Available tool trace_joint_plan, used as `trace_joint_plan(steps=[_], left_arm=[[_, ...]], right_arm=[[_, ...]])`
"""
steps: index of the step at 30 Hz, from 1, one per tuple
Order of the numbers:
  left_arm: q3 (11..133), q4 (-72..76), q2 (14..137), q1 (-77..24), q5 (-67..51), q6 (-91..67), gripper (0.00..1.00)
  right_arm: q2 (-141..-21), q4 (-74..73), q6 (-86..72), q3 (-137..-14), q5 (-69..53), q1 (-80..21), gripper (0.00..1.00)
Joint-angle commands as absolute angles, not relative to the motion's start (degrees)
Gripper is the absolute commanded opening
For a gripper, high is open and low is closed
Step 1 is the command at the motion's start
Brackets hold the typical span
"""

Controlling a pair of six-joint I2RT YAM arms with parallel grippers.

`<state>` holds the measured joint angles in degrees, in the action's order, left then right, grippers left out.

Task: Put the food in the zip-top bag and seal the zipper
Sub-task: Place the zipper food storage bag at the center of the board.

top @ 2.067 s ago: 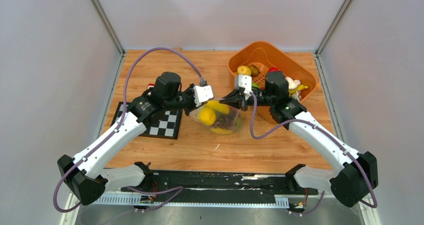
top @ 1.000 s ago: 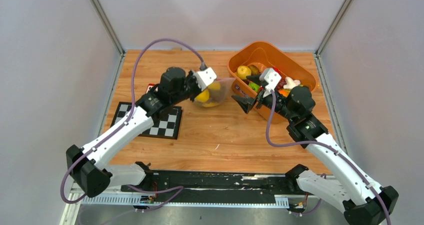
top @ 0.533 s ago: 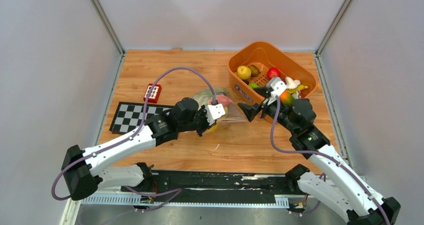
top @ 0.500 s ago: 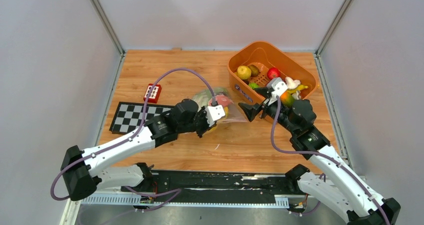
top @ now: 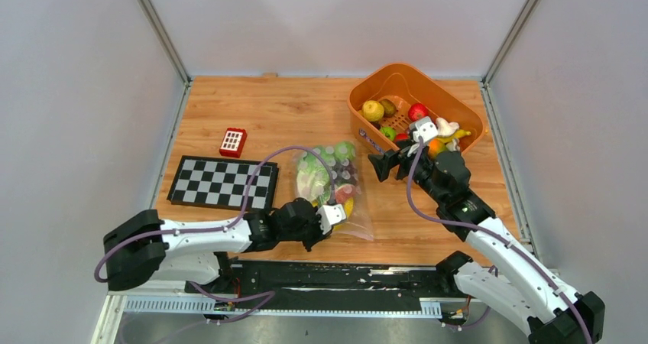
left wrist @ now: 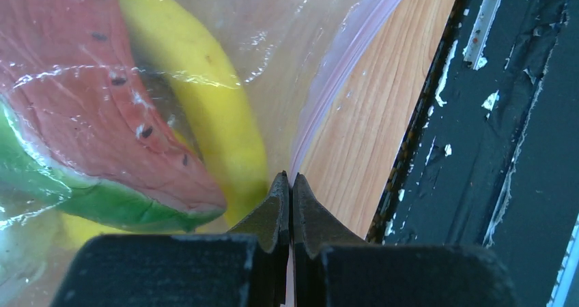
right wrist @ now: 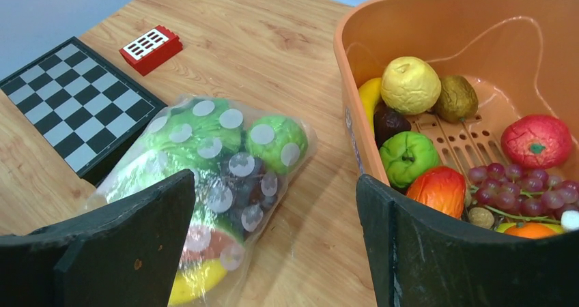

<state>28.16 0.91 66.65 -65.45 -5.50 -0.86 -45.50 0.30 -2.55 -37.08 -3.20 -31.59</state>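
Note:
The zip-top bag (top: pixel 330 177) lies flat on the table, dotted and crinkly, with food inside. Through the plastic the left wrist view shows a watermelon slice (left wrist: pixel 95 109) and a banana (left wrist: pixel 205 95). My left gripper (top: pixel 335 215) is shut on the bag's near edge, its jaws pressed together on the pinkish zipper (left wrist: pixel 345 65). My right gripper (top: pixel 384 166) hangs open above the wood, between the bag (right wrist: pixel 218 170) and the orange basket, holding nothing. More food sits in the basket: a lemon (right wrist: pixel 410 83), a green apple (right wrist: pixel 408 157), grapes (right wrist: pixel 515 184).
The orange basket (top: pixel 397 70) stands at the back right. A checkerboard (top: pixel 221 182) lies left of the bag, with a small red block (top: pixel 233 141) behind it. The black base rail (left wrist: pixel 498 116) runs just beyond the bag's near edge.
My left arm has drawn back toward the near edge, lowering the bag flat onto the table. The right gripper opened and shifted to the right.

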Motion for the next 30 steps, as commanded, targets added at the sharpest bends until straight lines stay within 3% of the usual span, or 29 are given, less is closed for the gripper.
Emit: trace_joint_plan(steps=[1, 10, 18, 25, 30], left_arm=[[26.7, 14.7, 71.9, -67.7, -4.4, -5.7, 0.0], [28.3, 14.4, 76.9, -72.3, -2.2, -4.7, 0.0], [29.7, 7.4, 71.0, -72.3, 2.3, -2.3, 0.3], [31.3, 4.8, 69.7, -72.3, 1.0, -1.9, 0.42], [32.5, 3.1, 66.2, -72.3, -3.2, -1.9, 0.61]], right_arm=[[-45.9, 3.1, -6.1, -36.7, -1.7, -31.1, 0.87], [-46.5, 2.6, -6.9, -36.9, -1.5, -31.0, 0.87], [-47.0, 2.9, -7.3, -36.9, -1.7, -30.8, 0.87], [-47.4, 3.3, -7.7, -37.0, -2.1, -30.8, 0.88], [-47.7, 2.8, -7.3, -37.5, -2.1, -30.6, 0.88]])
